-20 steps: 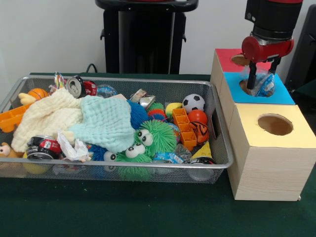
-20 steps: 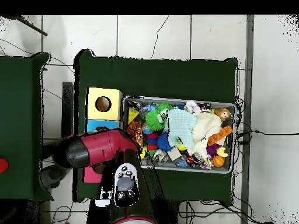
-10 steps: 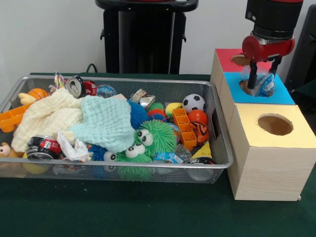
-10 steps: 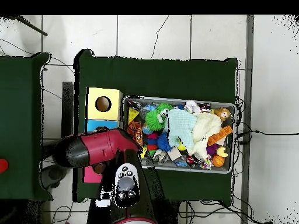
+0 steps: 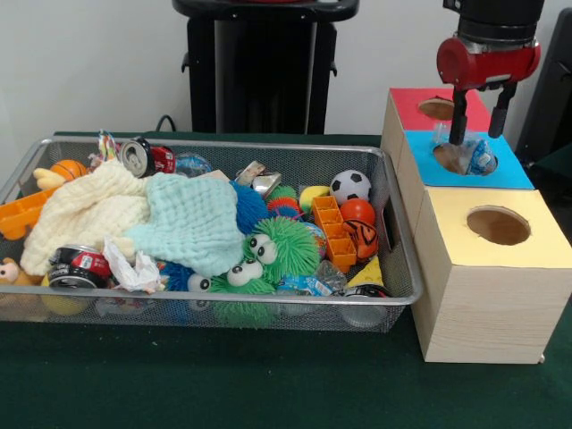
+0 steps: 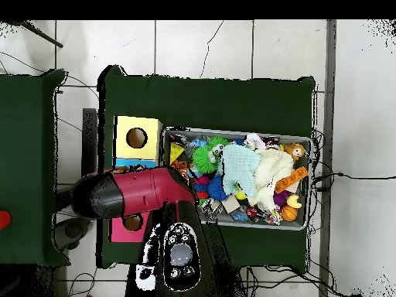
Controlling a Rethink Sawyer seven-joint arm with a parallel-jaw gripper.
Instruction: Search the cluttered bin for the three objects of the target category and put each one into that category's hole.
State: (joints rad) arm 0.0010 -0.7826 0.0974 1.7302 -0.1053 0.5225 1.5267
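Gripper [image 5: 480, 114]: fingers spread apart, empty, directly above the blue hole.
Clear plastic wrapper [image 5: 470, 154]: crinkled, blue print, sitting in the blue hole [image 5: 454, 157].
Box [image 5: 487, 286]: wood-grain, 3 round holes; red, blue, yellow tops.
Bin [image 5: 393, 268]: wire mesh, holding 2 waffle cloths, fuzzy green toy [image 5: 268, 253], 1 soccer ball [image 5: 350, 186].

Crumpled clear-and-blue plastic wrapper [image 5: 472, 157] lying in the blue panel's hole [image 5: 453, 159], partly protruding
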